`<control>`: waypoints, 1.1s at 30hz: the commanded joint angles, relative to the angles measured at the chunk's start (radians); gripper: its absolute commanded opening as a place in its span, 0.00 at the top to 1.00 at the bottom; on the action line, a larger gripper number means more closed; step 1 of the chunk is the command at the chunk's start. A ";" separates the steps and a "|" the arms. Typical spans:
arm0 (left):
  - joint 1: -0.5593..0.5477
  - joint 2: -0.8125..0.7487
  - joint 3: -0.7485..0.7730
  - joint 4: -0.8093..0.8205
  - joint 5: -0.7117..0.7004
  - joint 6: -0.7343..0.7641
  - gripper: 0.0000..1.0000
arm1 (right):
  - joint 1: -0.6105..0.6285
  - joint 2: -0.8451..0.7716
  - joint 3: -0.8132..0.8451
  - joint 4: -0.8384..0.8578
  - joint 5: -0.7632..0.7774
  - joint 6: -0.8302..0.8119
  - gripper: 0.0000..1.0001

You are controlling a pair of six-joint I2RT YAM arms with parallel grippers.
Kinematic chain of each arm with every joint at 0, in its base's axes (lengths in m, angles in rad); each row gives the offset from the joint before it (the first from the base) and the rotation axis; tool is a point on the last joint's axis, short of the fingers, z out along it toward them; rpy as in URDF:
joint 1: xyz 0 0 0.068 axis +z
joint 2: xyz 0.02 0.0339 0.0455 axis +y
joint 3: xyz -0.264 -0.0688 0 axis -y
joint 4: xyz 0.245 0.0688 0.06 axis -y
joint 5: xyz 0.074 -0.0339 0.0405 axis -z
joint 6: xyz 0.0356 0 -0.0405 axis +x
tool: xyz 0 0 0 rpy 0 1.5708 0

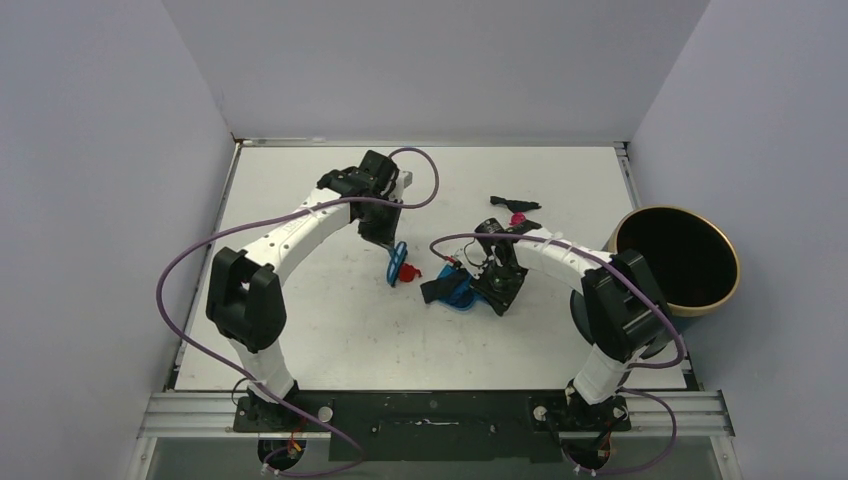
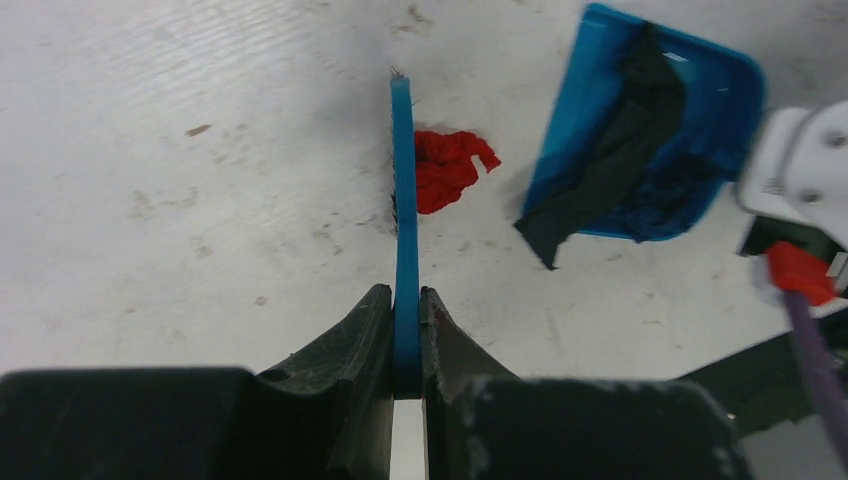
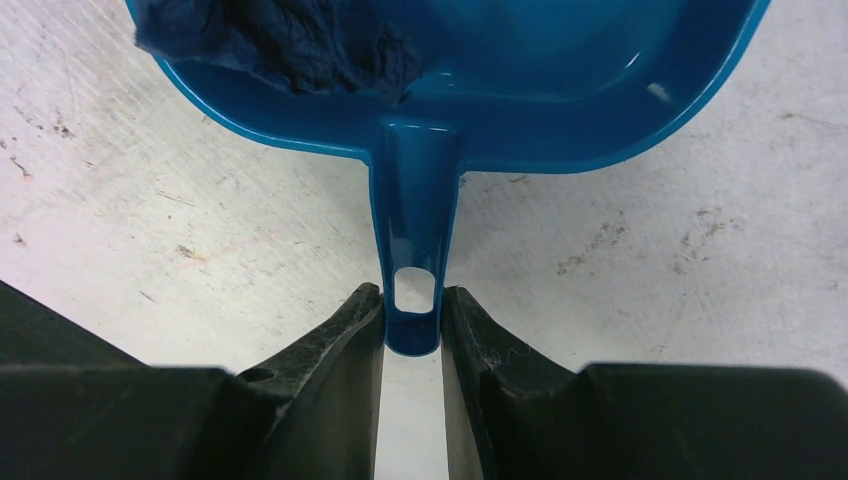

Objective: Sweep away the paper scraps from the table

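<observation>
My left gripper [image 2: 405,300] is shut on the thin blue hand brush [image 2: 405,190], which stands on the table [image 1: 300,340]. Right beside the brush head lies a red paper scrap [image 2: 447,168]. The blue dustpan [image 2: 650,120] lies just right of it, holding a black scrap [image 2: 610,170] and a dark blue scrap [image 3: 290,40]. My right gripper [image 3: 413,300] is shut on the dustpan's handle [image 3: 415,220]. Farther back on the table lie another black scrap [image 1: 515,203] and a pink scrap [image 1: 518,217]. From above, the left gripper [image 1: 390,243] is left of the right gripper [image 1: 482,290].
A round dark bin [image 1: 680,260] with a gold rim stands off the table's right side. Grey walls close in the back and both sides. Purple cables loop from both arms over the table.
</observation>
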 commanded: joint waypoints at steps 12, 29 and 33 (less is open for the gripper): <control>-0.011 -0.153 -0.013 0.239 0.381 -0.115 0.98 | 0.026 -0.033 0.004 0.045 -0.018 0.002 0.95; 0.105 -0.521 -0.352 0.270 0.007 -0.073 0.98 | 0.006 -0.172 0.037 0.079 -0.035 -0.018 0.95; 0.119 -0.601 -0.481 0.338 -0.011 -0.092 0.98 | -0.007 -0.173 0.111 -0.004 -0.037 -0.048 0.95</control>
